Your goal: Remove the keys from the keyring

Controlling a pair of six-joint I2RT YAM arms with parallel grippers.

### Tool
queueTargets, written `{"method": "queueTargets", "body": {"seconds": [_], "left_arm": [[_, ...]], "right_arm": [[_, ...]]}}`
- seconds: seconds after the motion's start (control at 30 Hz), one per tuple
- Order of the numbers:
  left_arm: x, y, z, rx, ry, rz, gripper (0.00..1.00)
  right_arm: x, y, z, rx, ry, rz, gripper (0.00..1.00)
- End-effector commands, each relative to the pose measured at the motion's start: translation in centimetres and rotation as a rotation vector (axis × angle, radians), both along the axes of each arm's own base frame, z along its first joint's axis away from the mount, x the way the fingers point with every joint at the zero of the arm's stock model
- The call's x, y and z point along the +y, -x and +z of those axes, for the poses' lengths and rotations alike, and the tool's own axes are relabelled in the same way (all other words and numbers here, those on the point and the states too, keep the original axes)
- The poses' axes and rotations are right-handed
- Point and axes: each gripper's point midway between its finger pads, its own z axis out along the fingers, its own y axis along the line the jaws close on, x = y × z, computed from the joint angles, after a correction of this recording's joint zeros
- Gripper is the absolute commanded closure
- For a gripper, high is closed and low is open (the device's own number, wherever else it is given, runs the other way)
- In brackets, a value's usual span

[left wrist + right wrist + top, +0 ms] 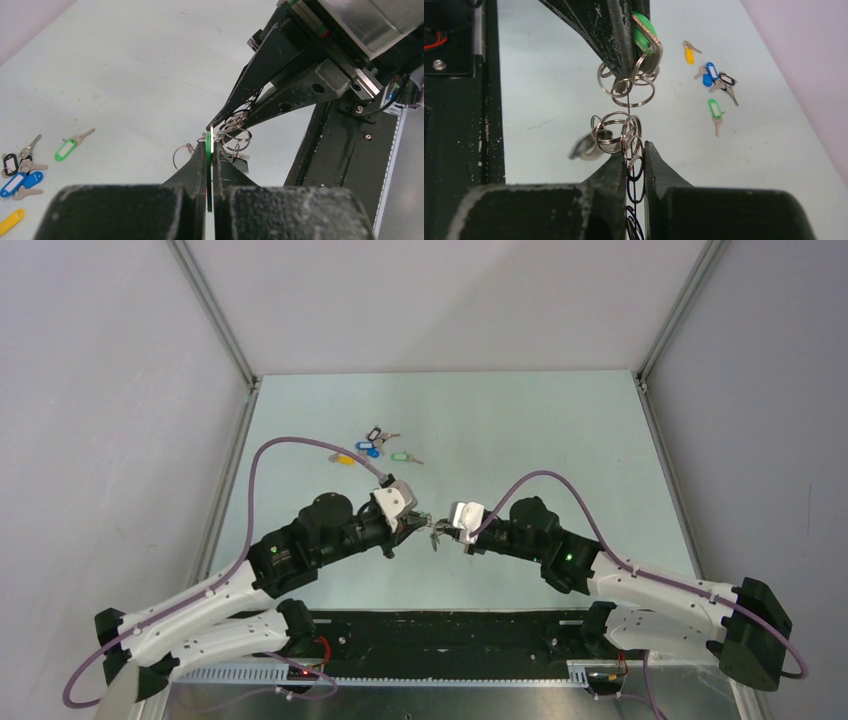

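Observation:
A bunch of linked silvery rings, the keyring (626,107), hangs stretched between my two grippers above the table; it also shows in the top view (433,533) and the left wrist view (236,131). My left gripper (211,139) is shut on a flat green tag (208,170) with a grey-brown piece (655,50) beside it, at one end of the bunch. My right gripper (634,146) is shut on the rings at the other end. One small silvery key (585,147) dangles blurred from the rings. In the top view the left gripper (416,524) and right gripper (449,530) almost touch.
Several loose keys with yellow, blue, black and green tags (372,446) lie on the pale table (540,440) farther back; they also show in the left wrist view (25,167) and the right wrist view (711,82). A black rail (450,630) runs along the near edge.

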Motion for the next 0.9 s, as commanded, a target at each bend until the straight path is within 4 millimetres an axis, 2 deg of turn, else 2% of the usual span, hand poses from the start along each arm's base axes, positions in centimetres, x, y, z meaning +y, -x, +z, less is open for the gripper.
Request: {"method": "queueTargets", "body": {"seconds": [0.0,0.1,0.13,0.17,0.2,0.23,0.27,0.37,0.43,0.47,0.53,0.67,0.87], "left_arm": [[-0.2,-0.4,2.6,-0.033,0.100,0.028,1.00],[0.2,-1.0,4.0,-0.032,0.181,0.089,0.99],[0.2,-1.0,3.7,-0.011,0.202,0.101,0.95],[0.2,-1.1,4.7,-0.025,0.253,0.106,0.90],[0.1,-1.0,4.2,-0.005,0.270,0.108,0.76],[0.0,-0.8,5.2,-0.019,0.320,0.100,0.70],[0.0,-0.7,5.1,-0.008,0.334,0.097,0.61],[0.1,-0.3,6.0,-0.017,0.386,0.085,0.48],[0.0,-0.1,6.0,-0.026,0.394,0.065,0.39],[-0.1,0.0,6.1,-0.029,0.401,0.059,0.32],[-0.2,-0.1,6.1,-0.038,0.403,0.056,0.25],[-0.8,0.0,6.2,-0.066,0.407,0.025,0.17],[-1.0,-0.5,6.5,-0.141,0.457,0.030,0.20]], "right_arm": [[-0.3,-1.7,4.4,-0.095,-0.090,-0.095,1.00],[-1.3,-3.4,5.6,-0.169,-0.061,-0.186,1.00],[-1.6,-3.8,5.9,-0.188,-0.056,-0.209,1.00],[-2.0,-4.3,6.7,-0.229,-0.051,-0.238,1.00],[-2.3,-4.4,7.2,-0.253,-0.055,-0.249,1.00],[-2.6,-4.8,7.9,-0.299,-0.052,-0.268,1.00],[-2.9,-4.9,8.5,-0.326,-0.057,-0.275,1.00],[-3.6,-5.2,10.6,-0.454,-0.041,-0.287,1.00],[-3.7,-5.1,11.8,-0.515,-0.038,-0.276,1.00],[-3.6,-5.1,12.6,-0.534,-0.049,-0.271,1.00],[-3.6,-5.0,13.8,-0.570,-0.053,-0.260,1.00],[-3.6,-5.0,15.5,-0.642,-0.040,-0.245,1.00],[-3.6,-4.8,17.7,-0.729,-0.052,-0.235,1.00]]}}
